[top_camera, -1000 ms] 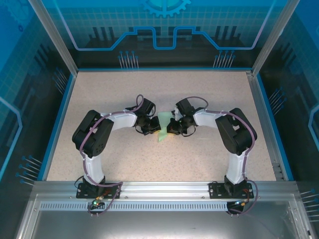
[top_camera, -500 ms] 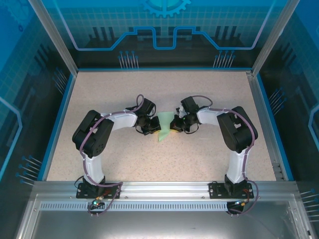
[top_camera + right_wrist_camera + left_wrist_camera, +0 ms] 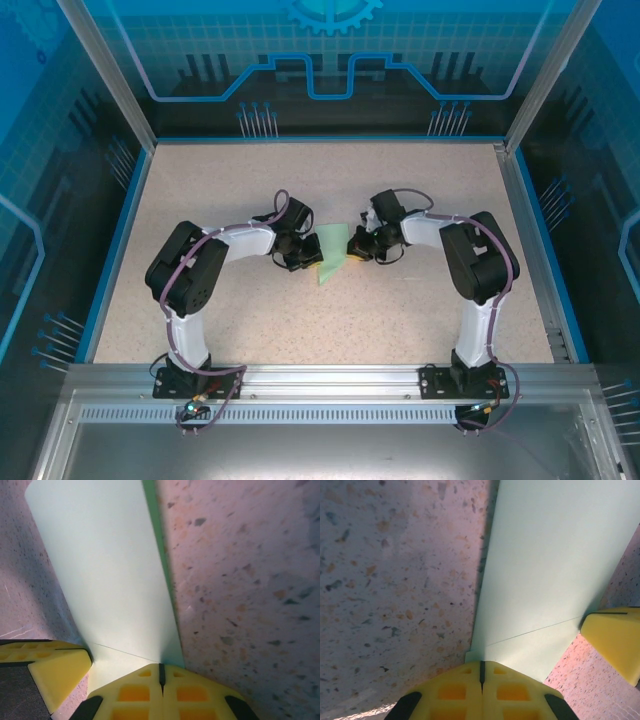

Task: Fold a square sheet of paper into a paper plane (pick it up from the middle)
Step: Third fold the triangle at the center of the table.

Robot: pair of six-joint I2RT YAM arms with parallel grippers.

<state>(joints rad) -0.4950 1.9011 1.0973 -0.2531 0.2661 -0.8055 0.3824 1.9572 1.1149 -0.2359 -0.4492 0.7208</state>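
Speckled beige tabletop (image 3: 250, 180) fills the floor of a booth with blue patterned walls (image 3: 330, 60) and a blue rim (image 3: 125, 240).

Near its middle, the left fingers (image 3: 455, 690) are pressed together, with only a thin dark seam between the 2 yellow pads. They pinch the left edge of the paper (image 3: 545, 555). The right fingers (image 3: 135, 692) are closed the same way on the same pale green sheet (image 3: 100, 570). In each wrist view the other arm's yellow fingertip touches the paper close by, at the right (image 3: 615, 640) and at the lower left (image 3: 55, 665).

A faint crease (image 3: 535, 631) runs across the paper between the 2 grips. From there the sheet stretches away as a long folded strip and casts a shadow on the tabletop along 1 side.

From above, the paper (image 3: 330, 250) sits between the left fingers (image 3: 314, 263) and the right fingers (image 3: 353, 250), wider at the far end and narrowing to a point toward the bases. The 2 arms (image 3: 190, 270) bend inward from the near edge.
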